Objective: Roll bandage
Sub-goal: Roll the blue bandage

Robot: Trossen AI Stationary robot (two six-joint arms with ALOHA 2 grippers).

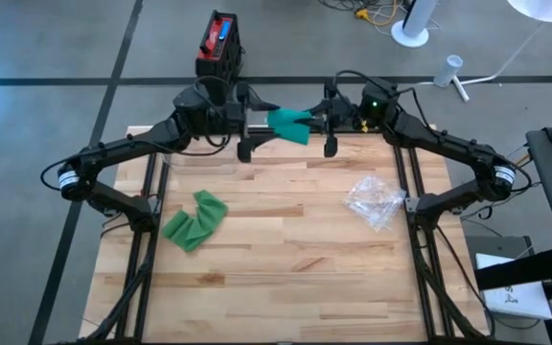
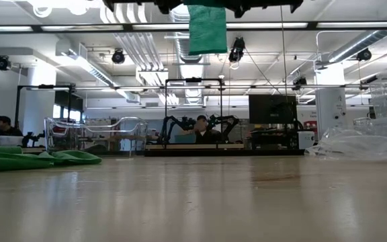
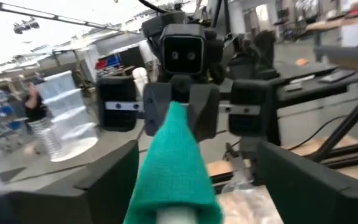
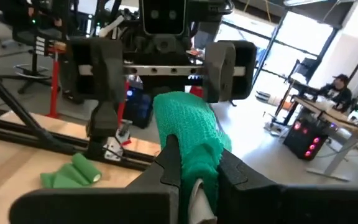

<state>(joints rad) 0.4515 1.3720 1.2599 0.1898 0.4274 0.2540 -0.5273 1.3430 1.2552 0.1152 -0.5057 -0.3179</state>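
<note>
Green bandage (image 1: 288, 125) hangs above the desk (image 1: 286, 249), pinched by the right gripper (image 1: 322, 122); left gripper (image 1: 253, 126) gapes beside it. Handover step; next, regrip and wind.

surface: light wooden slatted table (image 1: 286, 259) — lay flat | left part: crumpled green bandage (image 1: 195, 219) rested on it | right part: clear crinkled plastic wrapper (image 1: 375, 200) — well apart

Bandage (image 1: 287, 126) between hands — above table (image 1: 286, 249)

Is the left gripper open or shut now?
Open: the left gripper has its fingers apart beside the green bandage, not touching it.
</note>
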